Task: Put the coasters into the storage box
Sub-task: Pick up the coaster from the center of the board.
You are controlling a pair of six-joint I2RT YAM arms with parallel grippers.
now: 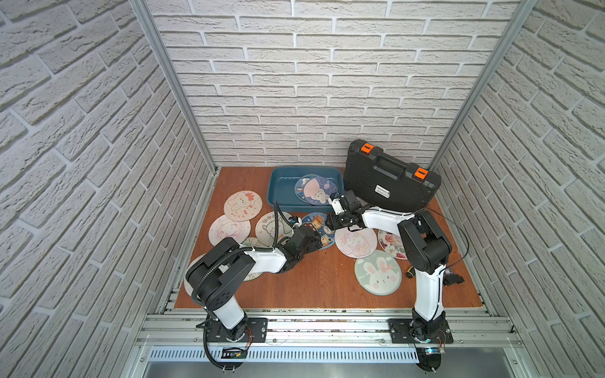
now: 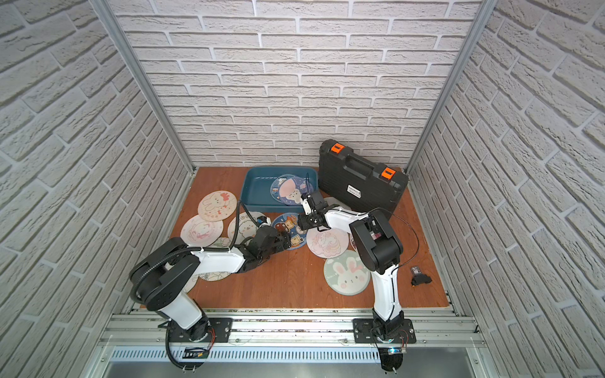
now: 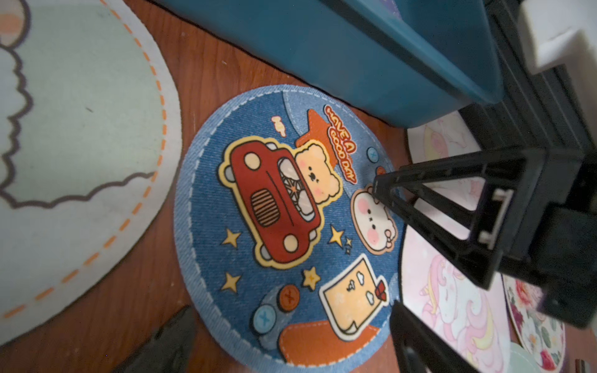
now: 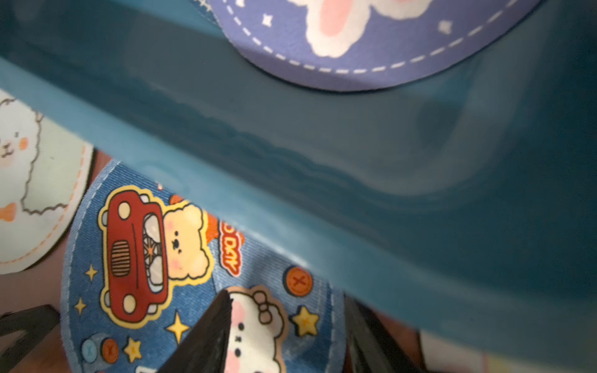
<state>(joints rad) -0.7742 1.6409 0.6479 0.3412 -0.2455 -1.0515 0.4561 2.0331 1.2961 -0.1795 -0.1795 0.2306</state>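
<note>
Two coasters (image 1: 316, 191) lie in the box (image 1: 284, 191); the rest litter the table (image 1: 311, 284). The right gripper (image 3: 384, 245), jaws apart, sits at the 3 o'clock edge of the denim coaster (image 3: 284, 226), which lies at the box's 6 o'clock. The left gripper (image 1: 319, 243) gapes empty at the coaster's 7 o'clock. This looks like the pickup step, and next it needs a pinch and a lift over the box's wall.

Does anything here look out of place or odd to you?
Yes. A small black object lies loose on the table near its right edge; it is no coaster, and I cannot tell what it is. One pale coaster also seems half tucked under the black case.
</note>
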